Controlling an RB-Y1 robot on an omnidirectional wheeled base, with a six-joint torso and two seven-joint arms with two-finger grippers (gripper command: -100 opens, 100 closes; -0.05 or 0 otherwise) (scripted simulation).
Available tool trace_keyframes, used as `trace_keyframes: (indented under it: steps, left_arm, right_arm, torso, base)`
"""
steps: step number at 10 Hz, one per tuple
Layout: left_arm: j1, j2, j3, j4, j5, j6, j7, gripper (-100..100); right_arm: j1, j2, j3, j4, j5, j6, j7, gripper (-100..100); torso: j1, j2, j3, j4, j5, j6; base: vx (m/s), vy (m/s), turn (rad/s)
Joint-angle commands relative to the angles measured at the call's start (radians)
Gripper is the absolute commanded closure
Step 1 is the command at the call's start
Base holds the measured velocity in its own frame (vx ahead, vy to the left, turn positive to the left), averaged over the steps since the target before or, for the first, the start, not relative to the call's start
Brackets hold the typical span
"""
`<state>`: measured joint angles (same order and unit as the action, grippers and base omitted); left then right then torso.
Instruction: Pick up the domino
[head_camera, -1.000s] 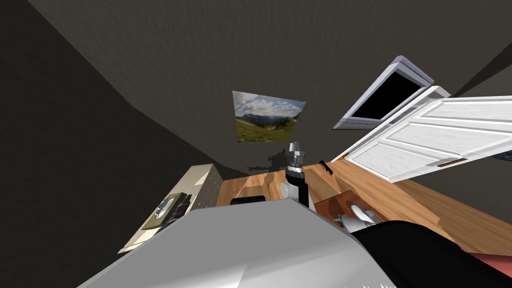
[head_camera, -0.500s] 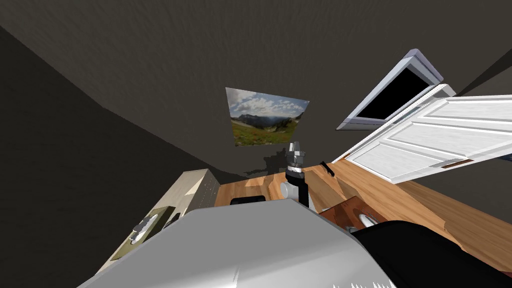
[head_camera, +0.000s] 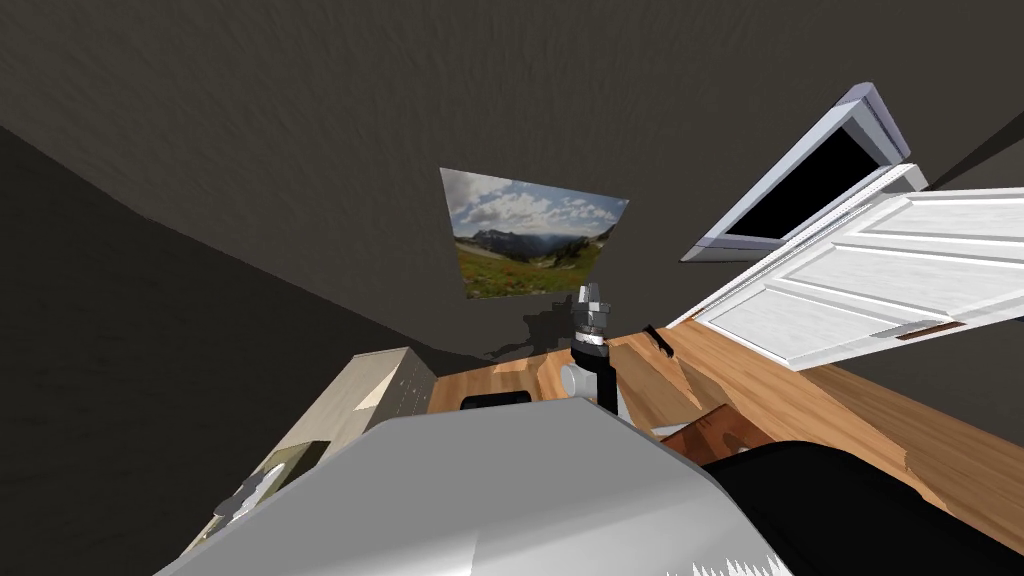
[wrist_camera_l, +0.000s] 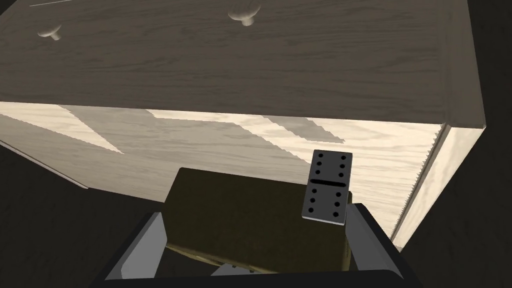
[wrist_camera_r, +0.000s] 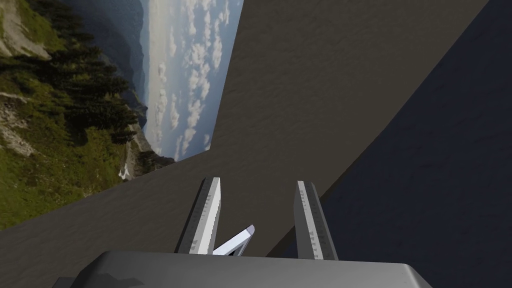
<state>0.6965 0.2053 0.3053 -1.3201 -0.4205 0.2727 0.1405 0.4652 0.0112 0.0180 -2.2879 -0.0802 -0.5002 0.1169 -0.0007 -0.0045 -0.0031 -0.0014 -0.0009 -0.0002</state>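
My view has swung; the domino (wrist_camera_l: 327, 187) lies between fingers (wrist_camera_l: 370, 240) of the wide-open, empty left end effector (wrist_camera_l: 255, 210).

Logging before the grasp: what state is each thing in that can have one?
left claw, open, over the olive block
right claw, open, empty
domino, pips showing, ungripped, in front of that block
dresser drawers, shut
white door, open
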Motion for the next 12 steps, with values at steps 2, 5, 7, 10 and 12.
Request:
trace_keyframes:
  steps: [2,5,7,10,12]
  left_arm:
    - [0.014,0.008,0.022,0.057,-0.003,0.048,0.008,-100]
    - [0.015,0.012,0.037,0.1,-0.007,0.074,0.013,-100]
    - [0.015,0.015,0.048,0.131,-0.009,0.093,0.016,-100]
    - [-0.023,0.015,0.056,0.16,-0.026,0.083,0.015,-100]
    - [-0.061,0.01,0.066,0.192,-0.048,0.082,0.013,-100]
  right_arm:
    - [0.0,0.0,0.0,0.0,0.0,0.0,0.0,0]
    - [0.0,0.0,0.0,0.0,0.0,0.0,0.0,0]
    - [0.0,0.0,0.0,0.0,0.0,0.0,0.0,0]
    - [0.0,0.0,0.0,0.0,0.0,0.0,0.0,0]
    - [0.0,0.0,0.0,0.0,0.0,0.0,0.0,0]
  torso:
    - [0.0,0.0,0.0,0.0,0.0,0.0]
    - [0.0,0.002,0.001,0.0,0.0,0.0]
    - [0.001,0.001,0.001,0.0,0.0,0.0]
    - [0.0,0.006,0.003,0.001,0.0,0.0]
    - [0.002,0.008,0.005,0.002,0.0,0.0]
  base:
    - [0.117,0.003,-0.011]
    - [0.075,0.0,-0.002]
    - [0.083,0.02,-0.003]
    - [0.008,0.01,0.018]
    - [-0.041,0.037,0.035]
